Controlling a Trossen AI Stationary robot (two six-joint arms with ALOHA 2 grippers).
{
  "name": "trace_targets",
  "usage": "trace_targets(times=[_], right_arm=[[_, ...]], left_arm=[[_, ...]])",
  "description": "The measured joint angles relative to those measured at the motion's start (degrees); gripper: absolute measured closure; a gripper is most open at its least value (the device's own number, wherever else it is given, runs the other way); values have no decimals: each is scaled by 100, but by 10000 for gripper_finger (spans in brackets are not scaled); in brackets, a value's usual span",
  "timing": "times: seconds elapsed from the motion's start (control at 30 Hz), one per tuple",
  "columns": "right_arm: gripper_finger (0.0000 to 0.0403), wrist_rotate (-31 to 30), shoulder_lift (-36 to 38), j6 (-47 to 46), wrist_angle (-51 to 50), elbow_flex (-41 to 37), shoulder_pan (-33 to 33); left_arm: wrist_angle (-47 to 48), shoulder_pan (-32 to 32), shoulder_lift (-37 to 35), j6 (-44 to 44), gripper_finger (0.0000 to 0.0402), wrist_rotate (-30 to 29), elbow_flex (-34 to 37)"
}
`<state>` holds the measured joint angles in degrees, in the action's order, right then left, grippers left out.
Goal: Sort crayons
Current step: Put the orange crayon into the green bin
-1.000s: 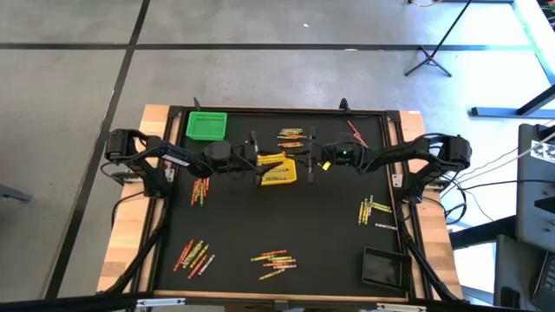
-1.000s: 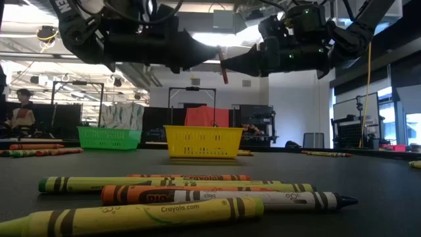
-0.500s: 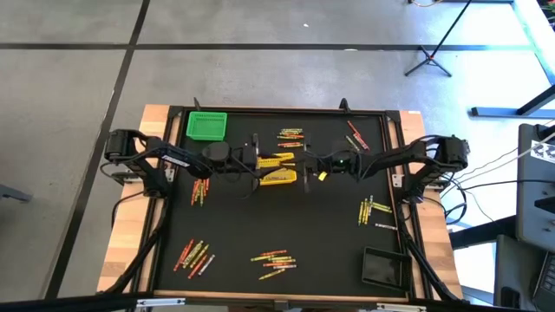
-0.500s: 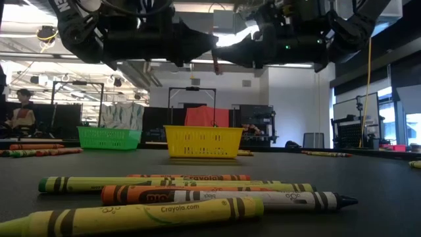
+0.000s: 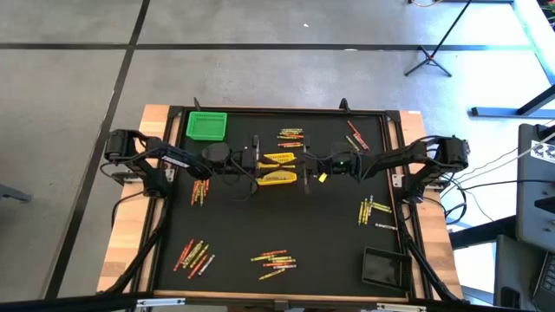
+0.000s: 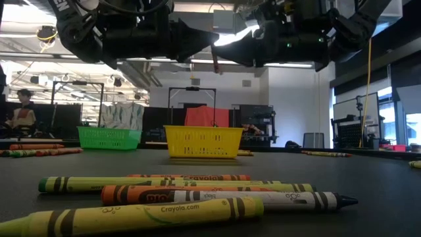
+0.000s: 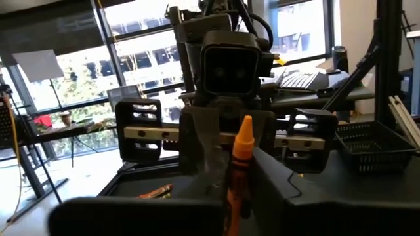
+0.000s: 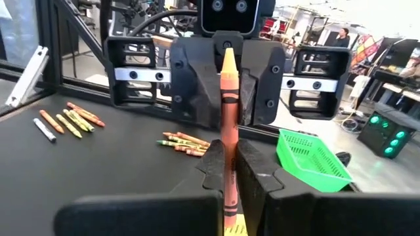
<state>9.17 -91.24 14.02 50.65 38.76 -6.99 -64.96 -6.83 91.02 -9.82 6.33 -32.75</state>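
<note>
An orange crayon [image 8: 228, 98] stands upright, tip up, high above the yellow basket [image 5: 279, 178] at mid table. My left gripper [image 7: 233, 167] and my right gripper [image 8: 228, 157] reach level toward each other and meet there [image 5: 303, 163], both shut on this crayon. In the low view the crayon [image 6: 215, 64] shows only as a sliver between the two dark grippers. Other crayons lie loose on the black mat in piles [image 5: 290, 134], [image 5: 198, 189], [image 5: 195, 256], [image 5: 273, 260], [image 5: 375, 212]. My left gripper pinches the orange crayon's body [image 7: 236, 164] between its two fingers, which come level from the table's left and lie across it. The crayon is lifted clear, and its tip [image 7: 244, 124] sticks up above the fingers. My right gripper pinches the same crayon's lower body [image 8: 228, 174] between its two fingers, level from the table's right and across the crayon. The crayon stands upright, clear of the basket below, with its tip [image 8: 228, 59] high above the fingers.
A green basket [image 5: 206, 126] stands at the far left of the mat, a black basket [image 5: 384, 267] at the near right. A few red crayons [image 5: 355, 134] lie at the far right. Several crayons [image 6: 184, 191] lie close to the low camera.
My right gripper has carried the orange crayon a little toward the table's left, up to my left gripper. My left gripper, open a second ago, has shut on the crayon. Both grippers now hold it.
</note>
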Motion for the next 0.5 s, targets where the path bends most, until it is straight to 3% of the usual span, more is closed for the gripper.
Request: trace_targets(times=[0.23,0.4,0.5], right_arm=[[373,87,0,-443,26,14,-10],[305,15,32,-463,-27,35,-18],[268,-307,314,-411,-511,36,-20]], left_arm=[[-42,4,0,4,393,-85,-2],[-36,-70,0,30,396,-137,-4],[183,-95,-50,193,393,-831,-4]])
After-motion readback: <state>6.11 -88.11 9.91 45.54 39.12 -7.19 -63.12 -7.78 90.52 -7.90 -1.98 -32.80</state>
